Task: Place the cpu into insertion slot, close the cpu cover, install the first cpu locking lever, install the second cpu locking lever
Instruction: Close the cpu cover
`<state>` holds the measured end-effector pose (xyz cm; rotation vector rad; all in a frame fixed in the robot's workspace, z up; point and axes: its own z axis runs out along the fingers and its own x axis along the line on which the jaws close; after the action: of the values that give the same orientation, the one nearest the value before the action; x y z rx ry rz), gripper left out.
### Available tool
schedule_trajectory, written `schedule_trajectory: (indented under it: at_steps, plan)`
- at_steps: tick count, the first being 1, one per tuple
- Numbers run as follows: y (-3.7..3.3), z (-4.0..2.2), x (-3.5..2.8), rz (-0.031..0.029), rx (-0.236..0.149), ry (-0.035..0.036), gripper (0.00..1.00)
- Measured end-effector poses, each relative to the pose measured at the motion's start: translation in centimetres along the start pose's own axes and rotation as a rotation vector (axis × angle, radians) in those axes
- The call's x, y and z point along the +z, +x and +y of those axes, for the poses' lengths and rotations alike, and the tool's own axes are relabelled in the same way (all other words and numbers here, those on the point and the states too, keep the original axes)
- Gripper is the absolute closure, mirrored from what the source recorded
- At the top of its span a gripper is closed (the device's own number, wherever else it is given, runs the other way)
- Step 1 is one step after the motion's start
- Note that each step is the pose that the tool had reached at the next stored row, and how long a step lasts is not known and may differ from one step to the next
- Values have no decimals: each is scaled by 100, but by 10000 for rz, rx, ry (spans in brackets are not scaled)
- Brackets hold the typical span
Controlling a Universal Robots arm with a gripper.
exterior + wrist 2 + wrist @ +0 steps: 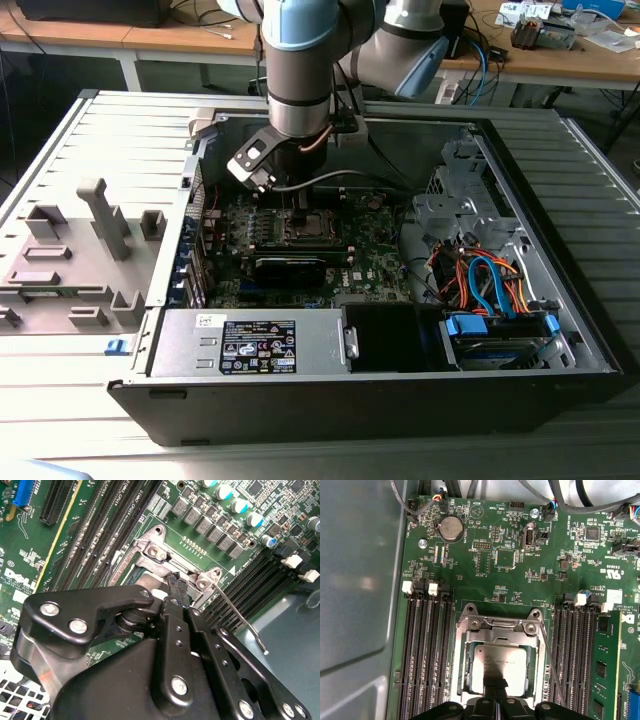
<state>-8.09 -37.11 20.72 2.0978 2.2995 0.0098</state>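
The cpu [506,661] lies flat in the insertion slot [308,228], its silver-grey top showing through the cut-out of the cpu cover [458,670]. The cover's silver frame lies down around the chip, hinged at its screwed end [498,626]. My gripper [495,686] comes straight down over the socket with its black fingers [178,587] together, tips at the chip's edge and nothing between them. One thin wire locking lever [241,622] sticks out free beside the socket, also seen along the cover's side [551,666].
The socket sits on a green motherboard [510,555] inside an open computer case [560,330]. Black memory slots [422,660] flank it, with one green memory module [605,670] fitted. A graphics card [295,265], power supply [250,345] and coloured cables [480,280] lie nearby.
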Motion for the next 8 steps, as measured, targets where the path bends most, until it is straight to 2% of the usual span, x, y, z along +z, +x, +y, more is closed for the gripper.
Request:
schedule_trajectory:
  at_steps: [4,8]
  plan:
    - [-3,23,-25,-12,-1,2,89]
    - [-6,37,-118,-12,0,2,89]
